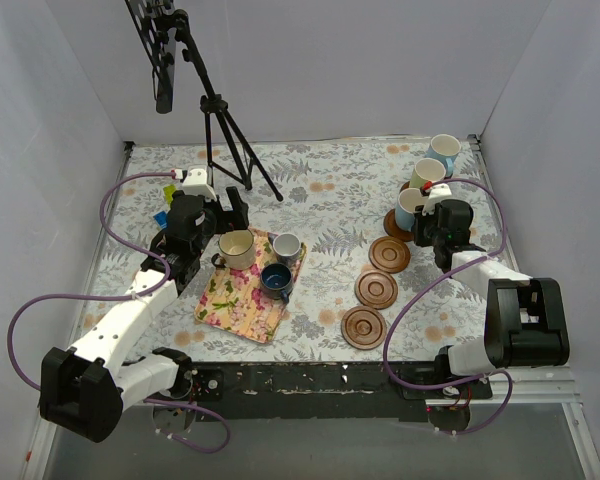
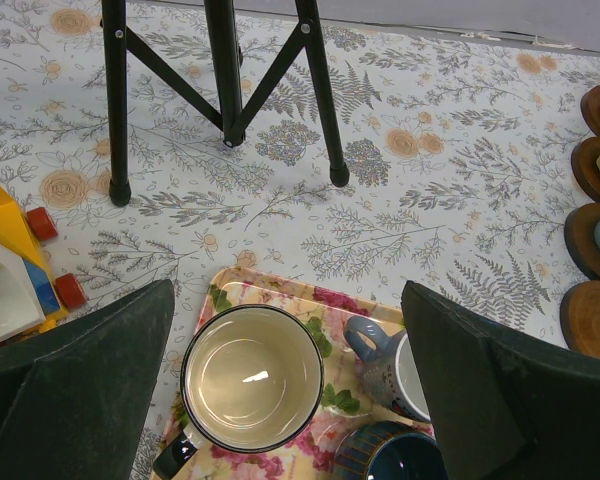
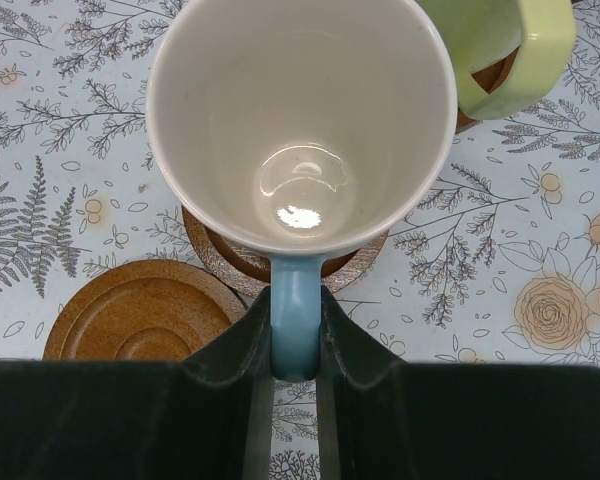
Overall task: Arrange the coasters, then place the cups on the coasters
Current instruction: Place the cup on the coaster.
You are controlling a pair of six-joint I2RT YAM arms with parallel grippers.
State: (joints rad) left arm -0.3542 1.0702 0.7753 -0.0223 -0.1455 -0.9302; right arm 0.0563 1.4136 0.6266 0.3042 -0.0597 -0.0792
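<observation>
Holding the light blue cup (image 3: 300, 130) by its handle, my right gripper (image 3: 295, 335) has the jaws clamped on both sides of that handle. The body of the cup is just ahead of my fingertips, over a coaster (image 3: 220, 262). My left gripper (image 2: 288, 300) has its jaws wide apart above the cream cup (image 2: 252, 377), which stands between them on the floral mat (image 2: 310, 298).

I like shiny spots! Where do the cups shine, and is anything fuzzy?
Right wrist view: a white glint sits in the bottom of the light blue cup. Left wrist view: a small glint in the cream cup; the left fingers look dark and soft. Top view: even light, faint shadows.
</observation>
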